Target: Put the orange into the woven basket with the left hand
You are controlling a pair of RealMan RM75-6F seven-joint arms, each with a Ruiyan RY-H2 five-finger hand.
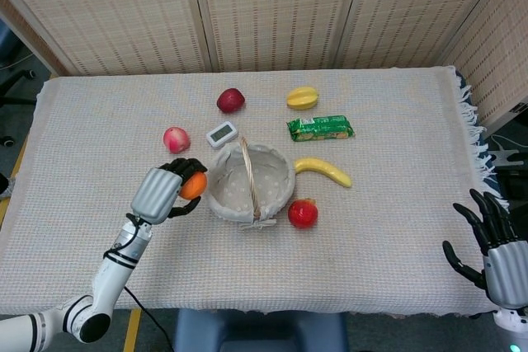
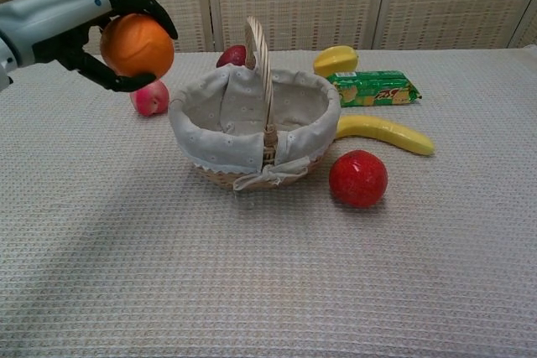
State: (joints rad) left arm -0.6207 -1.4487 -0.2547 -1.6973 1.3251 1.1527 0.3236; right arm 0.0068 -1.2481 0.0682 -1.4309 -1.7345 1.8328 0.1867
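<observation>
My left hand [image 1: 165,191] grips the orange [image 1: 194,185] and holds it in the air just left of the woven basket [image 1: 248,184]. In the chest view the orange [image 2: 137,45] sits high above the table between the black fingers [image 2: 155,12], left of the basket's cloth-lined rim [image 2: 195,98]. The basket [image 2: 255,123] stands mid-table with its handle upright and nothing visible inside. My right hand [image 1: 495,249] hangs off the table's right front corner, fingers spread and empty.
Around the basket lie a pink peach [image 1: 176,139], a white timer [image 1: 222,133], a dark red apple [image 1: 230,100], a yellow starfruit [image 1: 302,97], a green snack pack [image 1: 320,128], a banana [image 1: 323,171] and a red fruit [image 1: 303,213].
</observation>
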